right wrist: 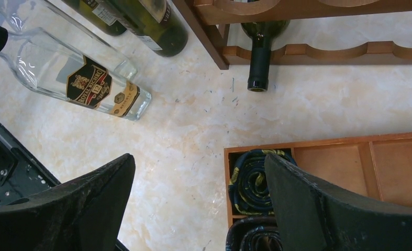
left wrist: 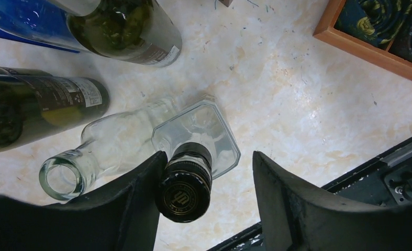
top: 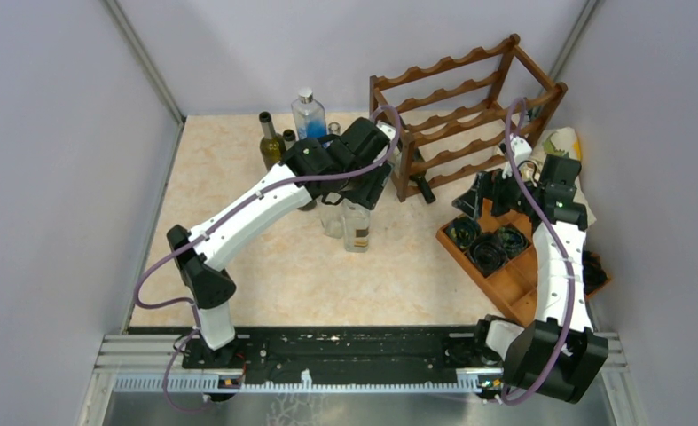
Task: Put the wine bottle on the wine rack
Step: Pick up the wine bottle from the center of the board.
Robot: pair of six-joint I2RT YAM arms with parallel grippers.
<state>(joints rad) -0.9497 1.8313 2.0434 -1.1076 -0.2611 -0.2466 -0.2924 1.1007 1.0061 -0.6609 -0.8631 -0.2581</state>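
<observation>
Two fingers of our left gripper (left wrist: 209, 159) straddle the bottle (left wrist: 185, 188) at its cap, not yet pinching, so next we close, lift and carry to the rack (top: 402, 173); right gripper (right wrist: 198, 159) gapes empty.

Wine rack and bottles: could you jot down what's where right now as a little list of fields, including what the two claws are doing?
Wine rack: stands at the back right of the table; one dark bottle lies in its lowest tier.
Left gripper: jaws open either side of a clear bottle's black cap.
Right gripper: open, empty, over the wooden tray's edge.
</observation>
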